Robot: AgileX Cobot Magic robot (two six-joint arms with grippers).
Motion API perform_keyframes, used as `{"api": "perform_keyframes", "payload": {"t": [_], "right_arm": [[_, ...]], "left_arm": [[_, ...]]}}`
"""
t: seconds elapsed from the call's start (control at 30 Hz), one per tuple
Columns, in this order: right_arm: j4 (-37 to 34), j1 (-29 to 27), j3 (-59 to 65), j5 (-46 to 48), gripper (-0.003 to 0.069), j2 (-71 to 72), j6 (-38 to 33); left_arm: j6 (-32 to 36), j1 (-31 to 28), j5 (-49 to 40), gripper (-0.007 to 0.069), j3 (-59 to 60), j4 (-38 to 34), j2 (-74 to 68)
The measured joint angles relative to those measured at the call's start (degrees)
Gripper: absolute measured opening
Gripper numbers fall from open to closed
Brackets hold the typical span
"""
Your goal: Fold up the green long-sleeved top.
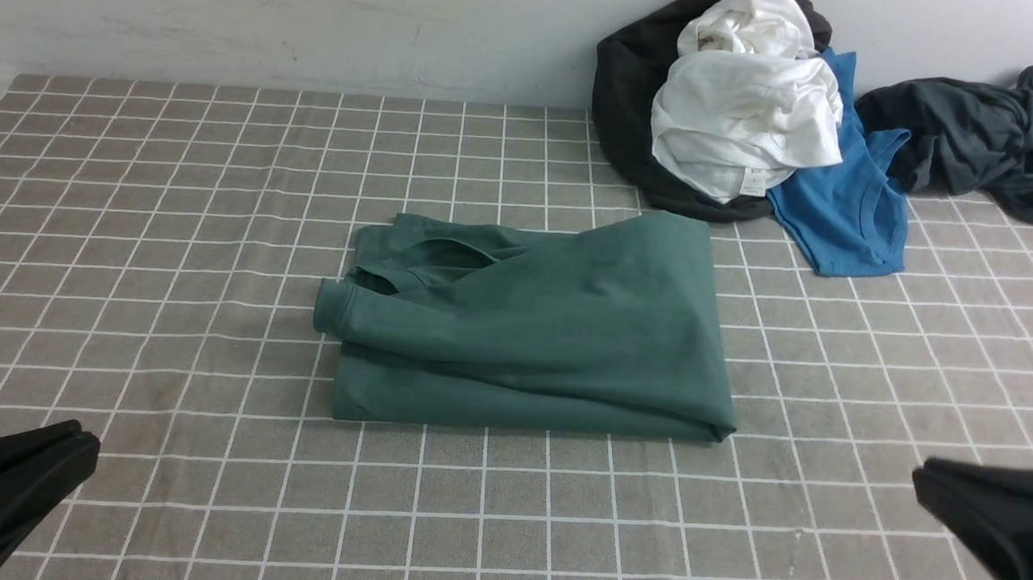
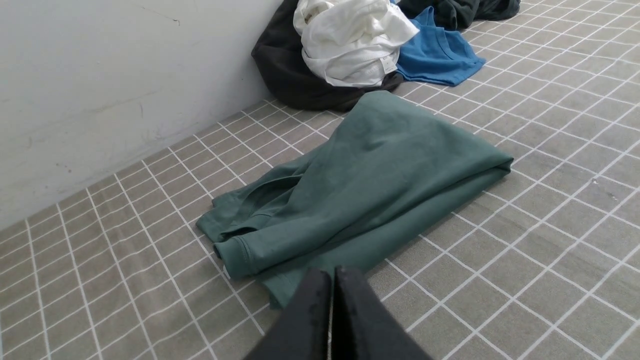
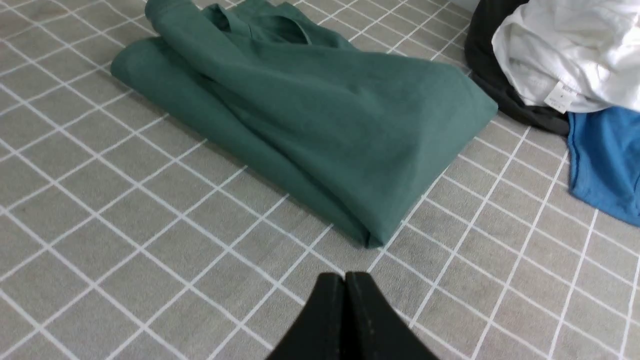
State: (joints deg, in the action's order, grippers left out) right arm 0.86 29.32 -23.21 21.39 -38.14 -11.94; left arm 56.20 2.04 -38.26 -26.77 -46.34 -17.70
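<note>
Front view, I see the green long-sleeved top [image 1: 532, 327] folded mid-table, long axis left-right, collar and cuff leftward, my left gripper [image 2: 332, 280] and right gripper [image 3: 345, 282] pressed closed, empty, near edge.

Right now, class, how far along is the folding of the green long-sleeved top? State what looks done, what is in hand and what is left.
Done: the green long-sleeved top lies in a compact folded bundle on the checked cloth, one cuff tucked at its edge. In hand: nothing; the left gripper and right gripper are shut, empty and clear of it. Left: perhaps only smoothing the loose upper layer.
</note>
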Motion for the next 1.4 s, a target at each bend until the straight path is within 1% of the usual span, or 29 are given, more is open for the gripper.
{"api": "perform_keyframes", "payload": {"t": [0.13, 0.27, 0.37, 0.5, 0.63, 0.73, 0.87, 1.0, 1.07, 1.1, 1.13, 1.27, 1.4], "right_arm": [[0.6, 0.0, 5.1, 1.0, -0.0014, 2.0, -0.1], [0.6, 0.0, 7.4, 3.4, -0.0014, 2.1, -0.1], [0.6, 0.0, 8.1, 8.1, -0.0014, 2.1, -0.1], [0.6, 0.0, 8.2, 12.0, -0.0014, 2.1, -0.1], [0.4, 0.0, 8.7, 11.6, -0.0014, 2.8, -0.1], [0.2, -0.3, 11.9, 9.3, -0.0014, 6.6, -0.1], [0.2, -2.2, 16.6, 6.1, -0.0014, 13.3, -0.1], [0.4, -8.8, 22.5, 2.5, -0.0014, 25.2, 2.5], [1.6, -12.3, 24.0, 1.9, -0.0014, 31.3, 5.4], [2.0, -13.1, 24.2, 1.5, -0.0014, 32.5, 6.2], [3.6, -16.3, 24.3, 0.6, -0.0014, 36.6, 9.4], [6.3, -23.0, 24.5, -0.4, -0.0014, 38.7, 16.4], [6.6, -26.2, 24.5, -0.4, -0.0014, 38.7, 18.4]], "left_arm": [[0.0, 0.0, 0.0, -0.0007, 0.0, 0.0, 0.0], [0.0, 0.0, 0.0, -0.0007, 0.0, 0.0, 0.0], [0.0, 0.0, 0.0, -0.0007, 0.0, 0.0, 0.0], [0.0, 0.0, 0.0, -0.0007, 0.0, 0.0, 0.0], [0.0, 0.0, 0.0, -0.0007, 0.0, 0.0, 0.0], [0.0, 0.0, 0.1, -0.0007, 0.0, 0.0, 0.0], [0.0, 0.0, 0.1, -0.0007, 0.0, -0.1, 0.0], [0.0, 0.0, 0.1, -0.0007, 0.0, -0.2, 0.0], [0.0, 0.0, 0.1, -0.0007, 0.0, -0.2, 0.0], [0.0, 0.0, 0.1, -0.0007, 0.0, -0.2, 0.0], [0.0, 0.0, 0.1, -0.0007, 0.0, -0.2, 0.0], [0.0, 0.0, 0.1, -0.0007, 0.0, -0.3, 0.1], [0.0, 0.0, 0.2, -0.0007, 0.0, -0.3, 0.1]]}}
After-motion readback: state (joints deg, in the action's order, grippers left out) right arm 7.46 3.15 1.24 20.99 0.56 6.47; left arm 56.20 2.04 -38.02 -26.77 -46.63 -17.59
